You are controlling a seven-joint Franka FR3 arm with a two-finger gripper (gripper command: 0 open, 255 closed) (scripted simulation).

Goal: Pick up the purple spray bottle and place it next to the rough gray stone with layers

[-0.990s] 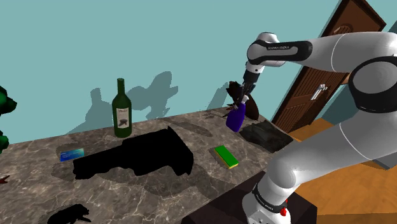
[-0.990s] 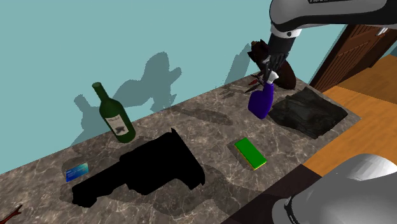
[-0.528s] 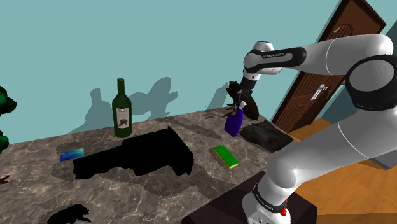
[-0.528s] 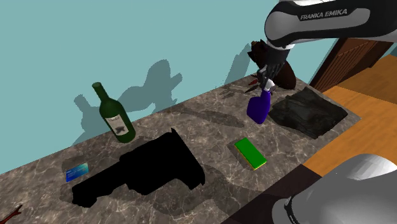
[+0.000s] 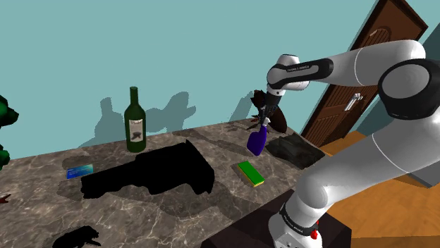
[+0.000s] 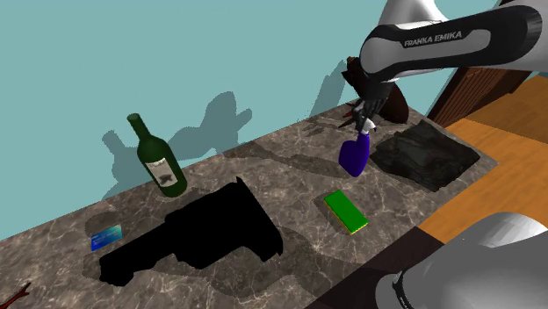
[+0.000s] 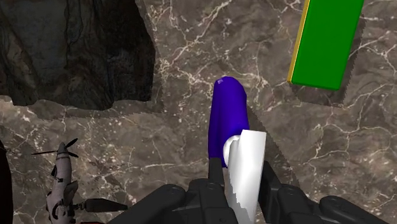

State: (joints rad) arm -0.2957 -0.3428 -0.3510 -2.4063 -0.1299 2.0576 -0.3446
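– Purple spray bottle (image 7: 227, 118): who has it, and how?

– The claw (image 7: 240, 175) does. Its two fingers (image 7: 215, 170) are closed on the white spray head (image 7: 249, 162), with the purple body hanging straight out beyond the fingertips, base toward the counter (image 5: 162, 211).

– Is that a sound place to hold it?

– Sound enough, I judge. The head is the narrow, angular part, so the fingers get flat faces to press on. The body looks smooth and rounded and would likely slip. It is probably light and stiff, so a firm squeeze should not crush it. Held from the top, though, it may swing, and a tall narrow bottle can topple when let go.

– Where is it now?

– Low over the counter, toward the end nearest the door (image 5: 359, 91). I cannot tell whether the base touches the surface.

– And the stone?

– The rough, dark grey stone (image 6: 426, 154) lies flat at that same end, by the corner. The bottle hangs just beside the stone's edge, on the side facing the counter's middle, apart from it.

– Anything in the way?

– A green block (image 6: 346, 211) lies near, closer to the front edge. A green wine bottle (image 5: 135, 121) stands well apart by the back edge. A straight, slow lowering should suit.
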